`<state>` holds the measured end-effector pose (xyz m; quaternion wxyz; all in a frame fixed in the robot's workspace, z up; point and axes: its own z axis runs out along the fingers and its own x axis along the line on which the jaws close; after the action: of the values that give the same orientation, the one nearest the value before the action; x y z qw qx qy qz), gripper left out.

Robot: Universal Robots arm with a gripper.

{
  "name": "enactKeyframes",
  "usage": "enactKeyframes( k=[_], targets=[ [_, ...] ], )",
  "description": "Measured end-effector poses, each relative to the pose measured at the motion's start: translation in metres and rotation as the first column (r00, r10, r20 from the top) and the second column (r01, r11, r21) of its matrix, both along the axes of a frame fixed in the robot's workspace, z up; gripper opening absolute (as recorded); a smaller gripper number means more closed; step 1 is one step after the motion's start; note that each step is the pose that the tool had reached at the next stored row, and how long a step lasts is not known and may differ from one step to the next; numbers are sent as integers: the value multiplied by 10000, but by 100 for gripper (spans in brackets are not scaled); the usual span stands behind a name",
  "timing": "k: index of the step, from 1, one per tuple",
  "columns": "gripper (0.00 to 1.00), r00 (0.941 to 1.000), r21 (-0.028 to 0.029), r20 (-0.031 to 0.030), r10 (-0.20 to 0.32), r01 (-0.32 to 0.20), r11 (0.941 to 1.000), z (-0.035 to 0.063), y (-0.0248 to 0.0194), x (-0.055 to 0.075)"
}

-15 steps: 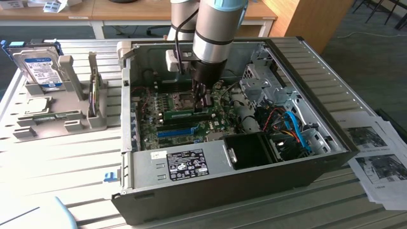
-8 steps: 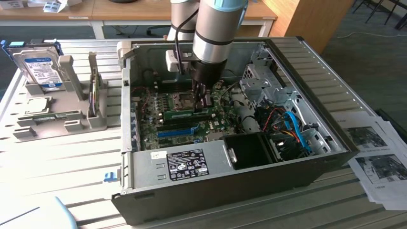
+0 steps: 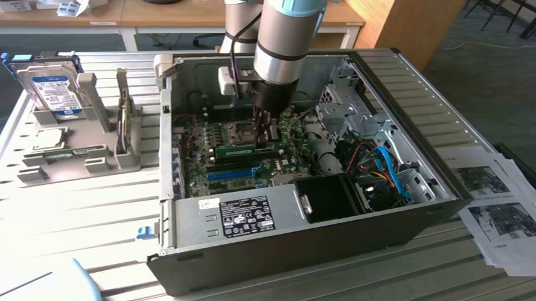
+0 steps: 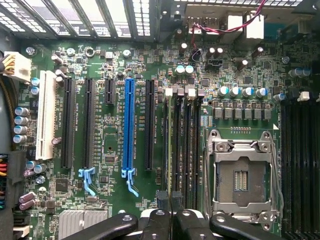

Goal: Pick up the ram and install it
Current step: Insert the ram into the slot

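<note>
The ram [image 3: 243, 151], a long green stick with a pale label, stands on edge on the motherboard inside the open computer case [image 3: 251, 241], beside the empty CPU socket [image 3: 238, 132]. My gripper [image 3: 270, 139] reaches straight down onto the end of the ram towards the exterior view's right. In the wrist view my gripper [image 4: 170, 202] has its black fingers [image 4: 162, 200] drawn close together over the row of dark memory slots [image 4: 186, 150], next to the CPU socket [image 4: 242, 175]. The jaws look shut on the ram's thin top edge.
A blue expansion slot [image 4: 129, 125] lies beside the memory slots. A black fan shroud [image 3: 331, 197] and blue cables [image 3: 385, 169] crowd the case towards the exterior view's right. A hard drive [image 3: 50, 88] stands in a grey holder [image 3: 71, 160] outside the case. Printed sheets [image 3: 494, 207] lie on the other side.
</note>
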<state>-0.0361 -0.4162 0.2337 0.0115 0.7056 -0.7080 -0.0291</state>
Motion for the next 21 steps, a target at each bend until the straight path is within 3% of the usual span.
enactKeyframes(
  k=[21],
  targets=[
    [11, 10000, 0, 0, -81, 81, 10000, -21, 1, 0]
  ],
)
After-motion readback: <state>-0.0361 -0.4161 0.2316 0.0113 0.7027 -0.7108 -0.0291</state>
